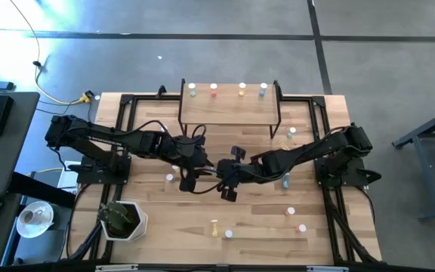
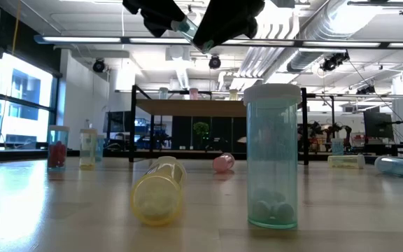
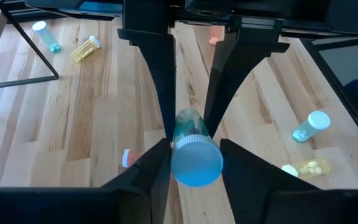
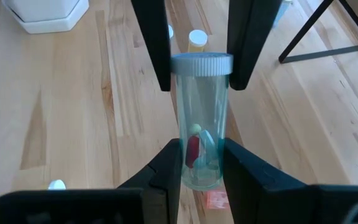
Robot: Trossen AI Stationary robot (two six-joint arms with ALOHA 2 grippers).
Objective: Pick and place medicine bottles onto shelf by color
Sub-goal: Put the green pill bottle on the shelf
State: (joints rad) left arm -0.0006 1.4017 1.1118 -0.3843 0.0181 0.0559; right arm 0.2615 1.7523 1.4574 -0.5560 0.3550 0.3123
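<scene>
A teal bottle point(image 4: 199, 118) with a pale cap, a red-and-white capsule inside, is held above the middle of the table between both grippers. My left gripper point(image 1: 199, 171) comes from the table's left and is shut on its cap end. My right gripper point(image 1: 222, 176) comes from the right and is shut on its base end. The shelf point(image 1: 229, 112) stands at the far middle. Along its far edge stand a green point(image 1: 192, 91), a red point(image 1: 214, 90), an orange point(image 1: 242, 90) and a blue bottle point(image 1: 263, 90). My left gripper pinches the bottle's cap point(image 3: 196, 163) between its two fingers, one on each side. The fingers come at a slant from the table's left and lie along the bottle. The bottle is lifted clear of the table, cap toward this gripper. My right gripper pinches the bottle's base end point(image 4: 201, 177) between its two fingers, one on each side. The fingers come from the table's right and lie along the bottle. The bottle reaches away from them to the cap, clear of the table.
Loose bottles lie and stand about the table: a standing teal one point(image 2: 273, 157) and a lying yellow one point(image 2: 159, 190) near the front edge, and others at the right point(image 1: 291, 212) and left point(image 1: 170, 178). A white pot with a plant point(image 1: 123, 220) stands at the front left.
</scene>
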